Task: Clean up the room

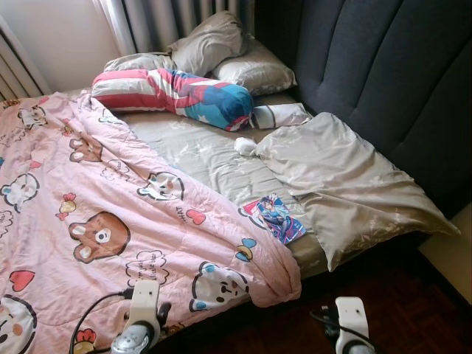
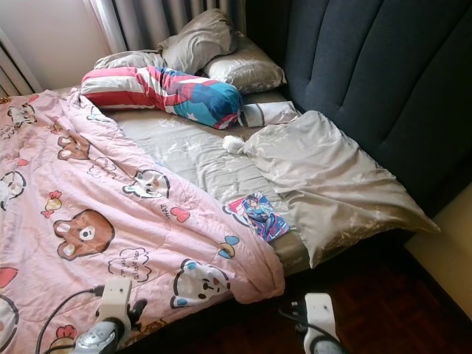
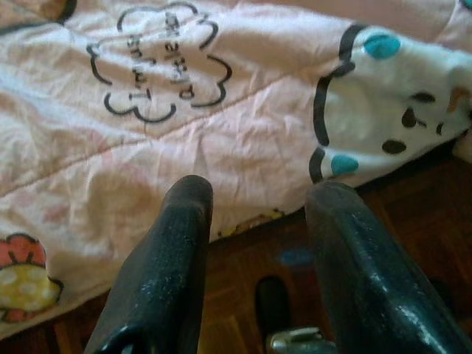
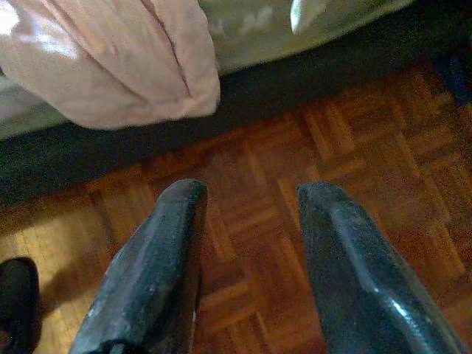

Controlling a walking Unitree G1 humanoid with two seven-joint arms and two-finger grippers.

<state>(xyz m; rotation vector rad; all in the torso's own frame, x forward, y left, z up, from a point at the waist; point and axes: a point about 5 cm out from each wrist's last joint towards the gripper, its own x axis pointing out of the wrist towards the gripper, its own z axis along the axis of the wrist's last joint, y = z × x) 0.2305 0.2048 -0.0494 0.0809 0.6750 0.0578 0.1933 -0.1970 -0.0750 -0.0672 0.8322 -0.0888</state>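
A bed (image 1: pixel 184 151) fills the room, backed by a dark padded headboard (image 1: pixel 383 66). Striped curtains (image 1: pixel 162 22) hang behind it beside a pale wall (image 1: pixel 51 37). Daylight falls across reddish parquet floor (image 4: pixel 310 169).

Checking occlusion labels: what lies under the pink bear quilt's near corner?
The pink bear quilt partly covers a small colourful booklet on the grey sheet. Whatever else lies beneath the quilt is hidden.
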